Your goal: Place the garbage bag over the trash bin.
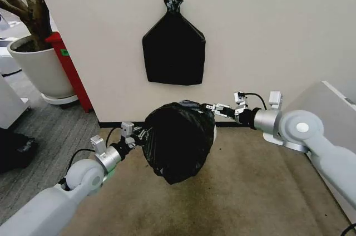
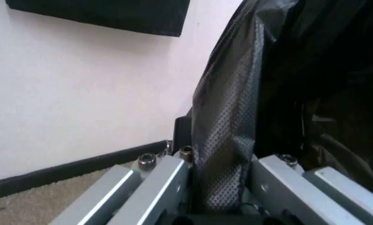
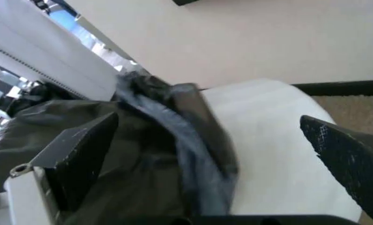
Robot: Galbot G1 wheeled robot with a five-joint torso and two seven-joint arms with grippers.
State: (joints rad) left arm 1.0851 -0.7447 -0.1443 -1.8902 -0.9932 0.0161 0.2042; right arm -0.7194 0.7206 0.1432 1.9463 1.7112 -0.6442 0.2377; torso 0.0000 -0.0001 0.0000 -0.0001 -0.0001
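With open carpet [image 1: 250,191] in front, the left gripper [image 1: 139,136] pinched the glossy garbage bag [image 1: 179,144] draped over the trash bin [image 3: 268,154], while the right gripper [image 1: 214,108] was spread at its rim.

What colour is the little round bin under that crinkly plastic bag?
Cream-white: the small round plastic trash bin shows best in the right wrist view, beneath the glossy black garbage bag.

Both arms [image 1: 50,205] are smooth pale grey tubes with rounded silver joints, one bearing a white round cap [image 1: 302,127]. Thin black cables [image 1: 257,98] loop over each wrist. The left gripper [image 2: 221,187] has brushed metal bars with small hex screws; the right gripper [image 3: 218,154] has dark, dimpled pads.
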